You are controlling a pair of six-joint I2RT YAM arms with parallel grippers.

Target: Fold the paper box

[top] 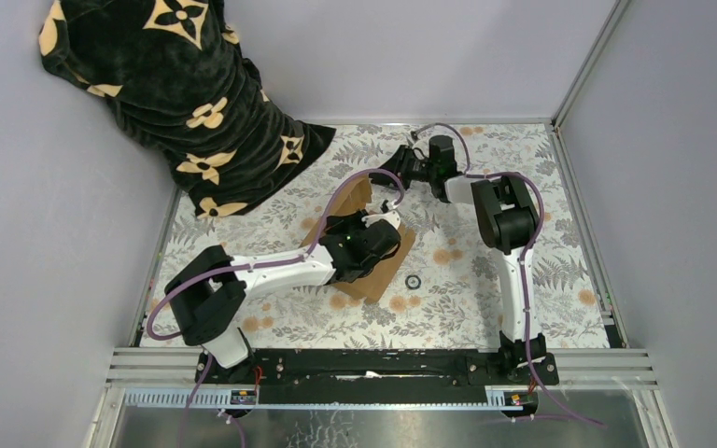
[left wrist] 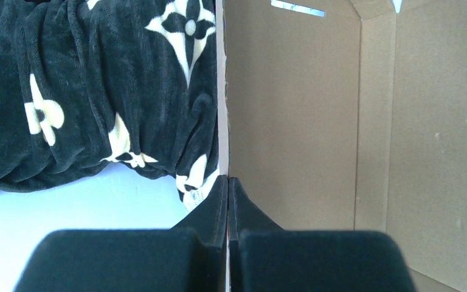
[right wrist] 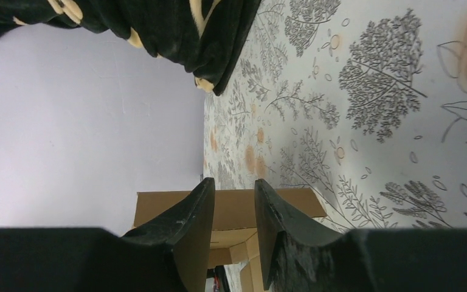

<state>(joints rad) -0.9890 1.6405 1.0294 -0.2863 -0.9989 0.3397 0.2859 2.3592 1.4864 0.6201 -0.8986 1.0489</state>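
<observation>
The left gripper (left wrist: 227, 180) is closed tight, pinching the thin top edge of one panel of the paper box (left wrist: 304, 121) and holding that panel upright. The rest of the box lies flat under the wrist near the middle of the table (top: 560, 280), with inner creases and a corner notch showing in the left wrist view.

The right gripper (right wrist: 233, 181) hovers at about 1 o'clock from the box. Its fingers are parted with nothing between them, and they point at the box's near wall without touching it. A small ring (top: 413, 280) lies at 4 o'clock from the box, and a black flowered blanket (top: 177, 84) is heaped at 10 o'clock.

The main risk, as I judge it, is the pinch. It holds only a narrow strip of cardboard, so a sideways pull could slip it off and the panel would spring back flat. Squeezing hard on the corrugated edge could also crush it.

The right fingers stand fairly close together. If they come in slightly off line they could butt against the wall and shove the whole box instead of catching a flap. The two wrists are also close enough to bump each other.
</observation>
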